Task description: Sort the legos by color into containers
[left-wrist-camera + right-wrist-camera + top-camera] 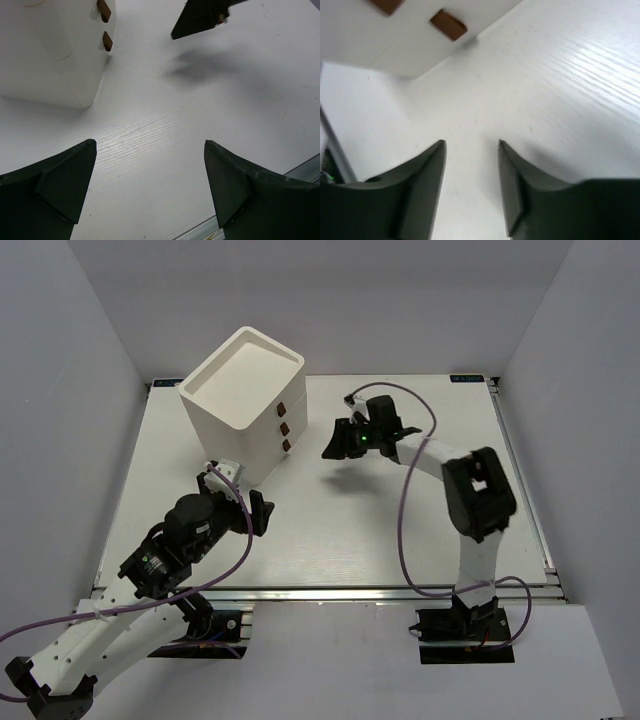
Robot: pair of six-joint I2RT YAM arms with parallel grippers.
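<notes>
Both empty: left gripper [150, 190] spread wide, right gripper [472, 182] narrower; right, near the closed drawers [272, 430], may bump the cabinet [240, 380].

Bright, even light falls from above on the white table [330, 530], so you see only soft shadows. The one under the right gripper [333, 440] shows as a grey smudge in your left wrist view. Your top view is sharp except for the blurred right arm. Your right wrist view is soft, with blurred fingers [420, 195] and cabinet [395, 45], and pale glare on the table at upper right.
</notes>
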